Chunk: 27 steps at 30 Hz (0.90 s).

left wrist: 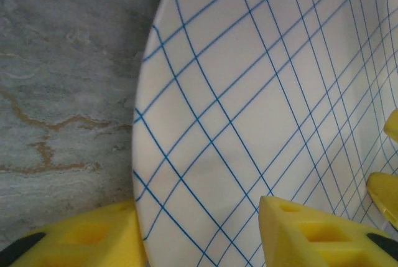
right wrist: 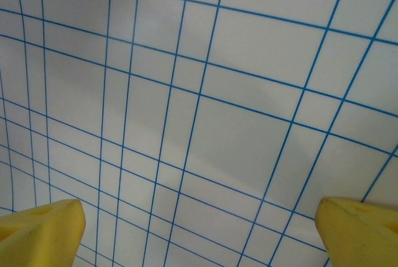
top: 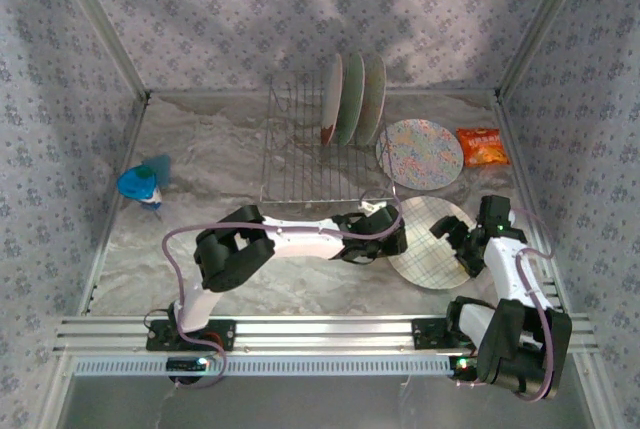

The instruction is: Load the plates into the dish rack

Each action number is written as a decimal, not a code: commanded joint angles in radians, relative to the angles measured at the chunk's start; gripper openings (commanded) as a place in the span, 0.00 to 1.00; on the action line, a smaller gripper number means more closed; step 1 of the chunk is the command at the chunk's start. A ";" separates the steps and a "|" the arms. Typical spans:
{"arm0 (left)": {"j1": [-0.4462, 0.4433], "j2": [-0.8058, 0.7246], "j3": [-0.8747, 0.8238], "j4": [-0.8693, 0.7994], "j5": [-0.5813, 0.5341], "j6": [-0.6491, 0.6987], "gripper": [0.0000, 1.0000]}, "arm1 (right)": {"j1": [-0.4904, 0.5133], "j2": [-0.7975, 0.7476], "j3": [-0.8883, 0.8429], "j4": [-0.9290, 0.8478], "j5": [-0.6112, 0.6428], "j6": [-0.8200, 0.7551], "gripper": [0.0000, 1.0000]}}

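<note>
The pale plaid plate (top: 432, 249) lies near the front right of the table, between my two grippers. My left gripper (top: 398, 234) is at its left rim. In the left wrist view its jaws stand half closed astride the plate's rim (left wrist: 149, 155), one yellow finger (left wrist: 93, 236) behind it and the other over its face. I cannot tell whether they press on it. My right gripper (top: 458, 244) is at the plate's right side, open, with the plaid face (right wrist: 199, 93) close in front. Three plates (top: 350, 99) stand in the dish rack (top: 295, 149). A floral plate (top: 420, 154) lies flat beside the rack.
An orange snack packet (top: 482, 146) lies at the back right next to the floral plate. A small blue bowl (top: 140, 184) sits near the left wall. Patterned walls close in the table on three sides. The rack's left rows of tines are free.
</note>
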<state>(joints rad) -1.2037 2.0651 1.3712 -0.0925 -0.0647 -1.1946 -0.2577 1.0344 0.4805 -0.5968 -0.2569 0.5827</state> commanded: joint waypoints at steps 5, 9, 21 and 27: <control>-0.011 -0.039 0.045 0.032 0.017 0.013 0.27 | -0.003 0.000 -0.036 -0.018 -0.016 0.001 0.99; -0.012 -0.057 0.040 0.026 0.008 0.015 0.19 | -0.003 -0.006 -0.035 -0.018 -0.019 0.003 0.99; -0.016 -0.117 0.032 0.034 0.000 0.017 0.03 | -0.003 -0.036 -0.024 -0.026 -0.030 0.023 0.98; -0.016 -0.139 0.034 0.030 -0.009 0.028 0.00 | -0.003 -0.071 0.021 -0.077 -0.026 0.025 0.99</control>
<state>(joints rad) -1.2053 1.9781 1.3724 -0.0864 -0.0856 -1.1942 -0.2626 0.9844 0.4774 -0.5999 -0.2371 0.5873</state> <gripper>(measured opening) 0.059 0.985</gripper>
